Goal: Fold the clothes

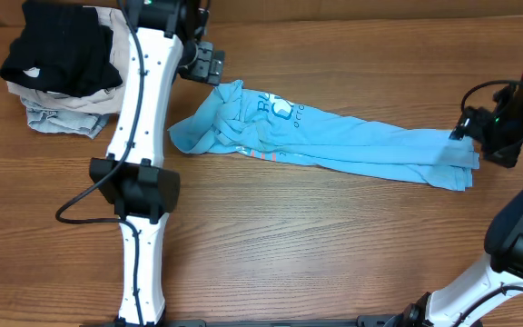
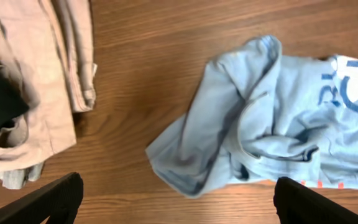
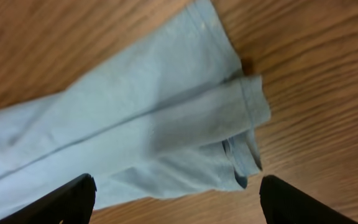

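Observation:
The light sky-blue T-shirt (image 1: 320,136) lies stretched into a long crumpled strip across the middle of the table, its printed end at the left and its hem end at the right. My left gripper (image 1: 204,62) is open and empty, above the table just beyond the shirt's bunched left end (image 2: 253,124). My right gripper (image 1: 481,138) is open and empty, hovering beside the shirt's right end, whose folded hem (image 3: 185,130) lies between and ahead of its fingers.
A pile of folded garments sits at the back left: a black one (image 1: 60,56) on top of beige (image 1: 71,102) and pale denim ones (image 1: 57,118). The beige fabric (image 2: 36,87) also shows in the left wrist view. The table is brown wood (image 1: 316,245).

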Controlling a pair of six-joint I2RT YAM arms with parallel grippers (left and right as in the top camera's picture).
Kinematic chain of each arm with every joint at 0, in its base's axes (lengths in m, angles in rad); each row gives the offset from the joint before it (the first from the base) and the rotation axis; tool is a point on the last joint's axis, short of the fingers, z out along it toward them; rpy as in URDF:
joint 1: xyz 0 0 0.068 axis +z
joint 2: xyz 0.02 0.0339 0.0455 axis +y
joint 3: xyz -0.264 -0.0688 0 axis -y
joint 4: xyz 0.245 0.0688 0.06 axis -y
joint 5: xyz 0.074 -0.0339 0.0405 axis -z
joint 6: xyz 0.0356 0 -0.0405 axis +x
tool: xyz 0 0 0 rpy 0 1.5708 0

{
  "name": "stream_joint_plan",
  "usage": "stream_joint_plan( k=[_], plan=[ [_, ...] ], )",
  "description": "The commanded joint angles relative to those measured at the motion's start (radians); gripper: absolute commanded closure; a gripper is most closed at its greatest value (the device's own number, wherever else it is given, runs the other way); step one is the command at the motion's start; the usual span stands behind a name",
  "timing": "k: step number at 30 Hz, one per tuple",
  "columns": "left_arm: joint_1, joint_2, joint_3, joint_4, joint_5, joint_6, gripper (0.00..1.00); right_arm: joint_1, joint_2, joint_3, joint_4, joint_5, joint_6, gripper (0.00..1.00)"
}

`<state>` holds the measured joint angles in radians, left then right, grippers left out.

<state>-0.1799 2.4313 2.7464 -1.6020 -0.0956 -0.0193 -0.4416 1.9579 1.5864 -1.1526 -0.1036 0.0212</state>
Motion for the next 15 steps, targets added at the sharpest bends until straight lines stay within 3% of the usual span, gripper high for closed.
stream_joint_plan(
  k=[1,11,15],
  plan=[
    [0.025,-0.008,0.007,0.008,0.044,0.019,0.00,0.004,0.019,-0.084,0.058,0.036,-0.011,0.12],
    [0.036,-0.008,0.007,0.012,0.044,0.028,0.00,0.001,0.019,-0.229,0.257,0.093,-0.010,0.07],
    [0.036,-0.008,0.007,0.014,0.044,0.027,0.00,0.001,0.021,-0.255,0.304,0.103,-0.009,0.12]
  ],
)
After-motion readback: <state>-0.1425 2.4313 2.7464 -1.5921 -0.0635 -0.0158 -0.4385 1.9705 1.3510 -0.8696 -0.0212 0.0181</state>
